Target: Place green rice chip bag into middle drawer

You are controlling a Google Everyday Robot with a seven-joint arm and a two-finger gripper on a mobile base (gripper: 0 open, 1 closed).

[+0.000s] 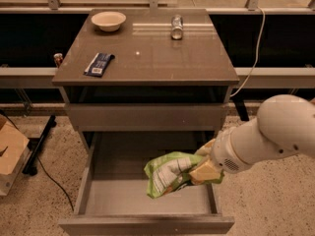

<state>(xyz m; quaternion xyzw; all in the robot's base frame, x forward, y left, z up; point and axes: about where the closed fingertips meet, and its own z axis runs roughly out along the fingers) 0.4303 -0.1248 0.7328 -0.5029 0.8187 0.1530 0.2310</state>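
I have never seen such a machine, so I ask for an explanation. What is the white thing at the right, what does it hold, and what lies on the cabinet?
The white thing is a robot arm. At its end is a gripper, a hand with two fingers, over the right part of the open drawer. It is shut on a green chip bag, held over the inside of the drawer. The one camera looks down on the grey cabinet from the front. On the cabinet's top are a bowl, a small metal can and a dark-blue packet.
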